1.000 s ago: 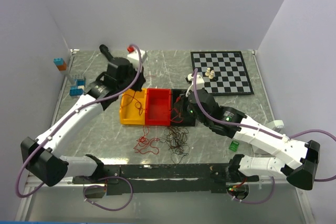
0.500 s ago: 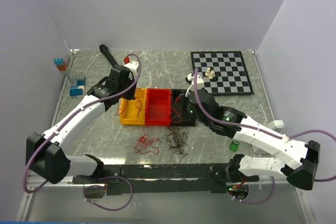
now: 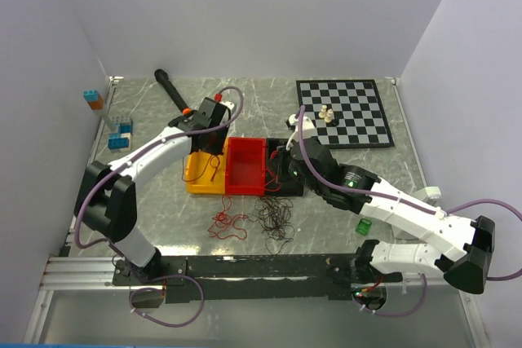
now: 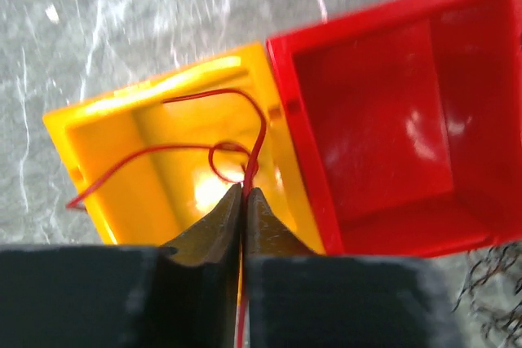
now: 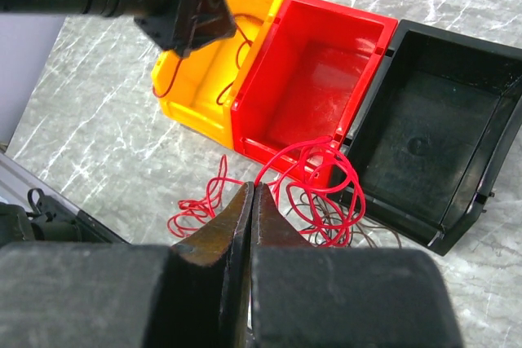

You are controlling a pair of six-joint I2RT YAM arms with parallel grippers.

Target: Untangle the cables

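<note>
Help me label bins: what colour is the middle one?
The middle bin is red, clearest in the right wrist view.

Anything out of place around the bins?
Yes: the thin cable in the left tool has one end hanging over the wall of the yellow bin, and the red cable in the right tool loops outside the red bin.

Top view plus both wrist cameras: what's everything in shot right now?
yellow bin, red bin, black bin: one each, side by side mid-table
red cable heap, dark cable heap: one each, in front of bins
chessboard: one, black-white, far right
chess pieces: few, pale, on chessboard
blocks: few, blue and orange, far left
stick: one, black, far left
green block: one, front right
left gripper: shut on left-held cable, red, above yellow bin
right gripper: shut on right-held cable, red, near red bin
</note>
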